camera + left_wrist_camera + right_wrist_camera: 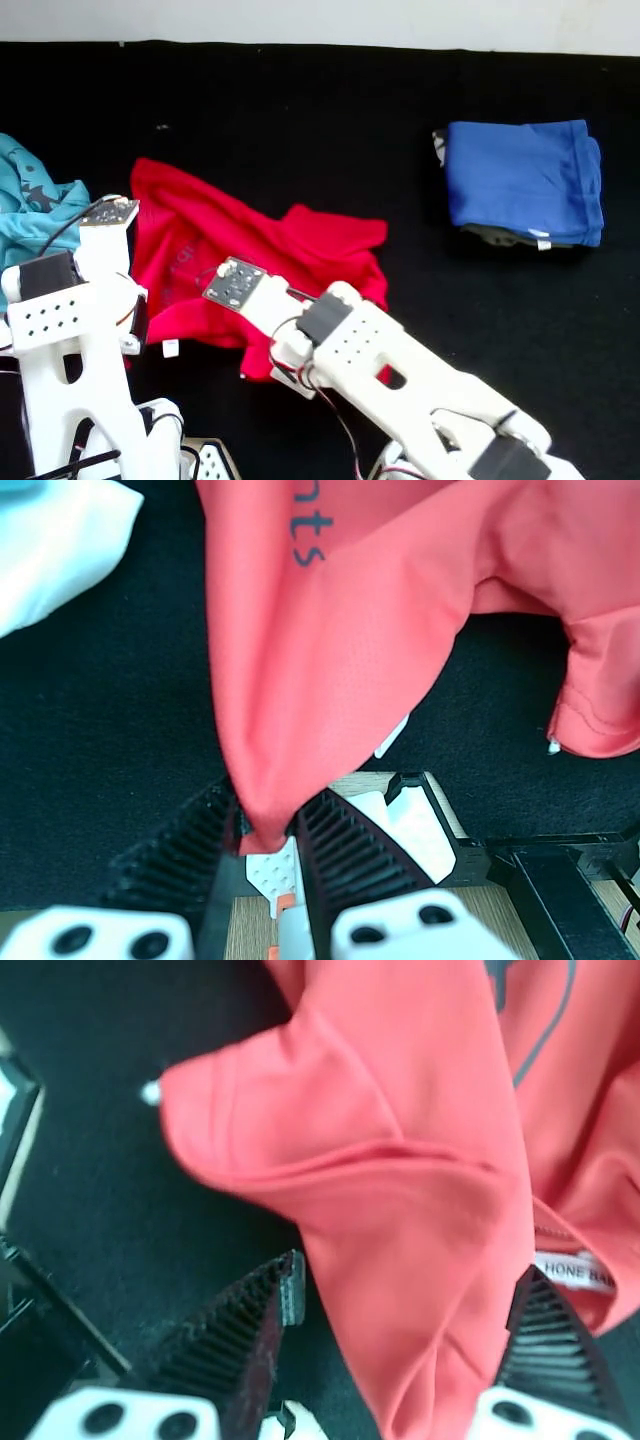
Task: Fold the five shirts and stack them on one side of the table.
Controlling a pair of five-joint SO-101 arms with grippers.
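Checking grips on the red shirt (250,250). Left pincer (268,835)? (A)

Closed on a pinch of its edge, cloth running out from between the jaws. Reads as a corner hold, so that edge can be lifted for a fold. (B)

Right pincer (408,1288)? (A)

Open, jaws either side of a bunched fold near the label, nothing clamped. My guess: lined up to take a second corner. (B)

Shirt position? (A)

Crumpled, mid-left on the surface (330,110), in front of both arms. Not folded yet. (B)

Rest? (A)

Blue shirt (520,180) folded at the far right, well apart. It may sit on a darker one, but too little shows to be sure. That's the stack side. Teal shirt (35,205) heaped at the left edge, just beside the red one, unfolded. (B)
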